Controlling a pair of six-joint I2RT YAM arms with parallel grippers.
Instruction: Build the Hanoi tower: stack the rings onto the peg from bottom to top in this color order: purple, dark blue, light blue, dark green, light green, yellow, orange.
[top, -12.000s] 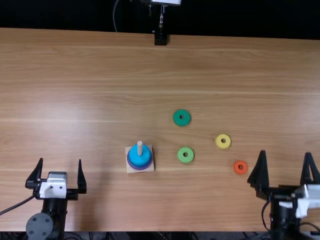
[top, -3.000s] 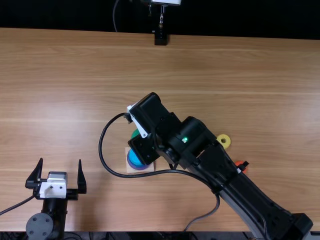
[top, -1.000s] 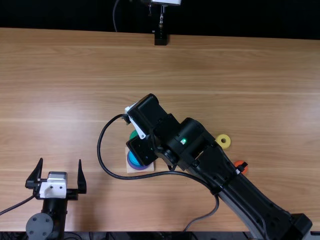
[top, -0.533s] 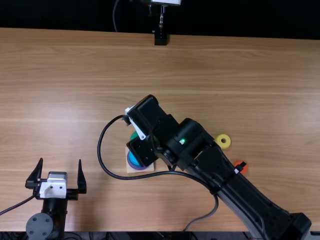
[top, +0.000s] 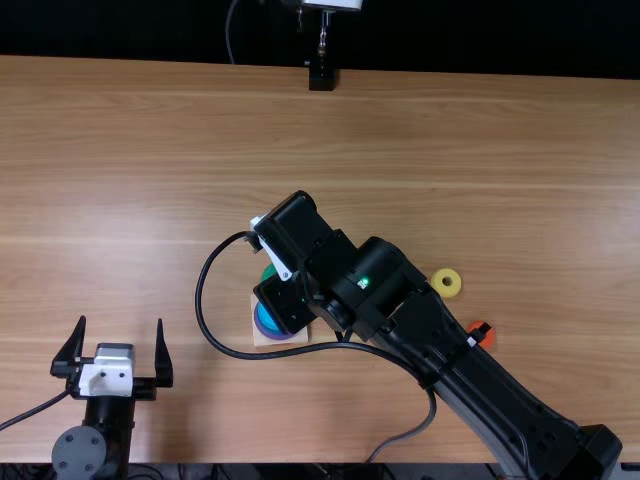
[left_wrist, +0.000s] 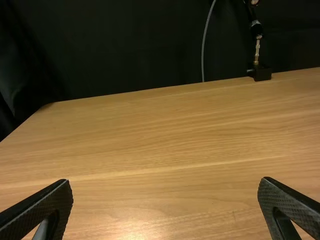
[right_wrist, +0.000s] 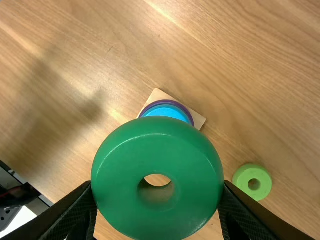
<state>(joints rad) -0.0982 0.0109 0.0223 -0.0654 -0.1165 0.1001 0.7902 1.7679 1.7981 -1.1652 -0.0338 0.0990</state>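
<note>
Well out from the near edge of the table (top: 400, 120), left of its middle, can see the right gripper (top: 276, 250), aimed down beside the wooden base (right_wrist: 198, 120) or over it. Pinching the dark green ring (right_wrist: 157, 132) between its two fingers (right_wrist: 76, 215), up off the wood; can't tell exactly how high. By the near left corner, can see the left gripper (top: 122, 319) pointing toward the far edge, spread wide.

Pale brown underneath, with grain running mostly side to side and a soft glare toward the left edge. Past the far edge, find black drapery (left_wrist: 125, 55), a grey cable (left_wrist: 204, 42) hanging down, and a small metal rod on a black block (left_wrist: 261, 74).

On the base, see the purple ring (right_wrist: 191, 114) below the light blue ring (right_wrist: 167, 111). Just apart from it, lying flat, see the light green ring (right_wrist: 241, 181). Toward the right edge, find the yellow ring (top: 437, 289), then the orange ring (top: 489, 341) nearer the near edge, partly covered by the right arm (top: 520, 400). Slanting in from the near right corner, and also hiding much of the base from above.
</note>
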